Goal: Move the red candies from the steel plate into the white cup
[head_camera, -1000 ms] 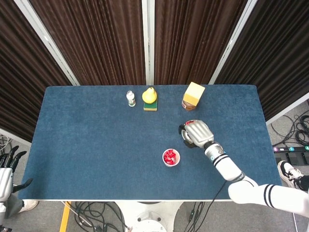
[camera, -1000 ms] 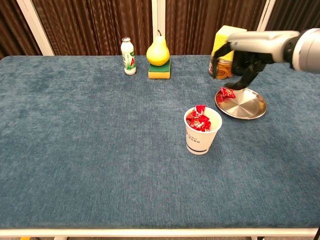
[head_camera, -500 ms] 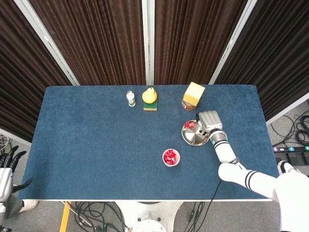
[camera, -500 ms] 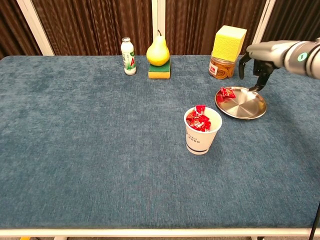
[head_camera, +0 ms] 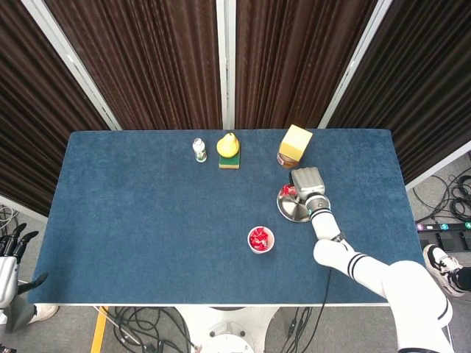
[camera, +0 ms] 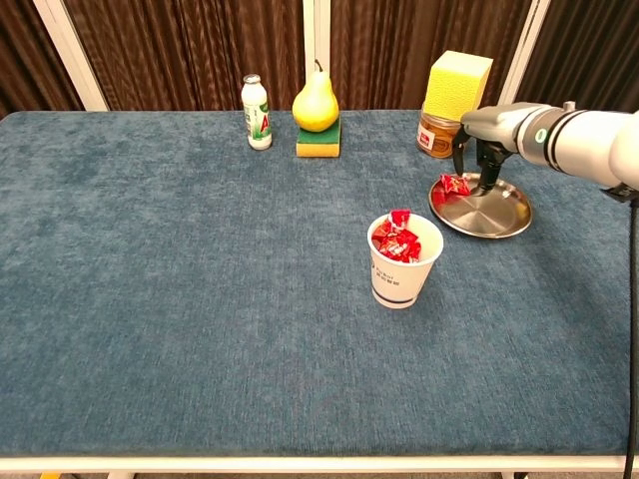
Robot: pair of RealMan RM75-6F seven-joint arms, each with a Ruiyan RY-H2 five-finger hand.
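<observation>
The blue table (camera: 180,299) is carrying everything. The right hand (camera: 483,143) is hanging over the steel plate (camera: 489,215), fingers pointing down just beside the 1 red candy (camera: 453,186) lying on the plate's left edge; it is grasping nothing. The white cup (camera: 402,262), near the plate on its left and closer to the robot, is holding several red candies. The left hand (head_camera: 9,257) is waiting far left of the plate, released, fingers apart.

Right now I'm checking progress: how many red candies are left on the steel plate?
1 that I can see: a candy at the plate's left rim, under the right hand. The hand may hide more.
</observation>
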